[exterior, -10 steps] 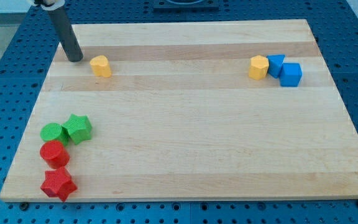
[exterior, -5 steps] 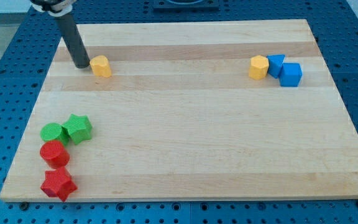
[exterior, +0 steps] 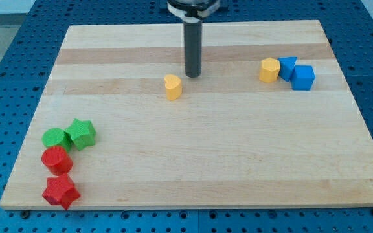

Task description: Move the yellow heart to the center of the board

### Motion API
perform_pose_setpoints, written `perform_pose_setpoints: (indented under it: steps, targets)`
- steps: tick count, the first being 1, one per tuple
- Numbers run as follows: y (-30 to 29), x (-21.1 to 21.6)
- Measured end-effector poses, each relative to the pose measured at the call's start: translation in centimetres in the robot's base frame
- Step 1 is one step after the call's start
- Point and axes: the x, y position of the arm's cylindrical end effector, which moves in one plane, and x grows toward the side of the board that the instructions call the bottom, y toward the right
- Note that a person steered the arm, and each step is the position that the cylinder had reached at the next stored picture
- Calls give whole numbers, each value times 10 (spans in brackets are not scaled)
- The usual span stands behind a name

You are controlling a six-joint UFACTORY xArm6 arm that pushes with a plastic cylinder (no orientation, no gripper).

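The yellow heart [exterior: 172, 87] lies on the wooden board [exterior: 193, 155], a little left of and above the board's middle. My tip [exterior: 192, 74] is on the board just up and to the right of the heart, a small gap apart from it. The dark rod rises from the tip to the view's top.
A yellow block [exterior: 269, 69] touches two blue blocks [exterior: 287, 65] [exterior: 303, 77] at the upper right. At the lower left sit a green block [exterior: 55, 138], a green star [exterior: 81, 133], a red round block [exterior: 57, 159] and a red star [exterior: 61, 191].
The yellow heart has slid from the board's upper left to the right and slightly down, near the middle. My tip has moved right, from the heart's left to its upper right.
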Motion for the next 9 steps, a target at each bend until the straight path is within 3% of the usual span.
perform_pose_setpoints:
  steps: [2,3,6,9]
  targets:
    - [-120,-17]
    - [-133,38]
    - [-43,33]
    - [-46,47]
